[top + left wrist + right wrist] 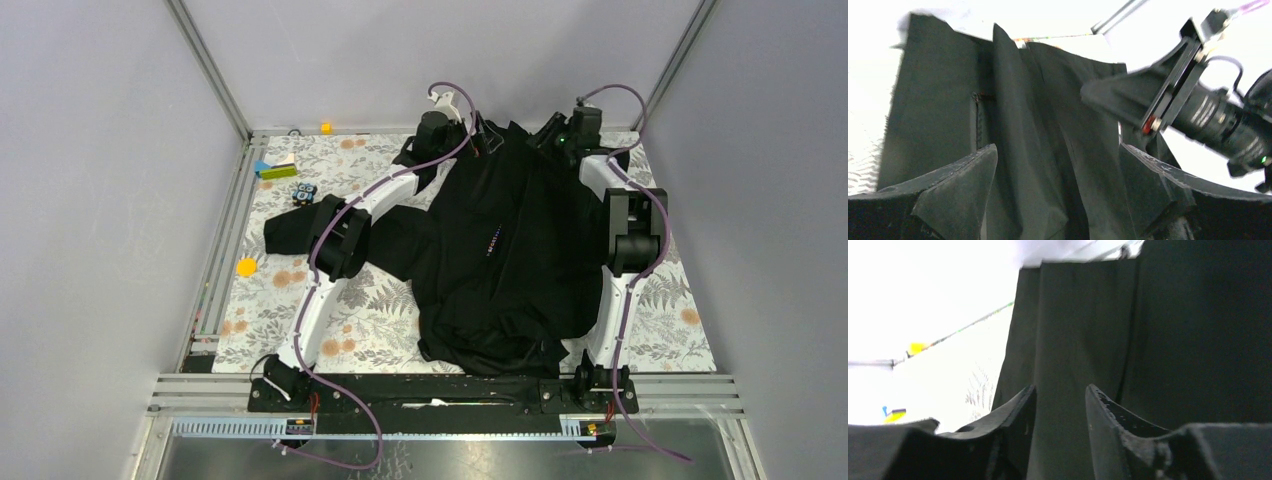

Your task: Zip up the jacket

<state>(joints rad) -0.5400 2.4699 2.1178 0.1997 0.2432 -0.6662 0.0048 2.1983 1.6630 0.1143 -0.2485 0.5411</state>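
Observation:
The black jacket lies spread on the leaf-patterned mat, with tiny coloured marks at mid-chest. Both grippers are at its far edge. My left gripper is open; in the left wrist view its fingers stand wide apart with raised folds of jacket between them and a stitched seam line at the left. My right gripper is partly open over the jacket; in the right wrist view the fabric shows between its narrow jaws. It also shows in the left wrist view.
Small items lie at the mat's far left: a yellow disc, a black-and-blue toy, green and blue blocks and a yellow cube. Metal frame rails edge the table. A sleeve stretches left under my left arm.

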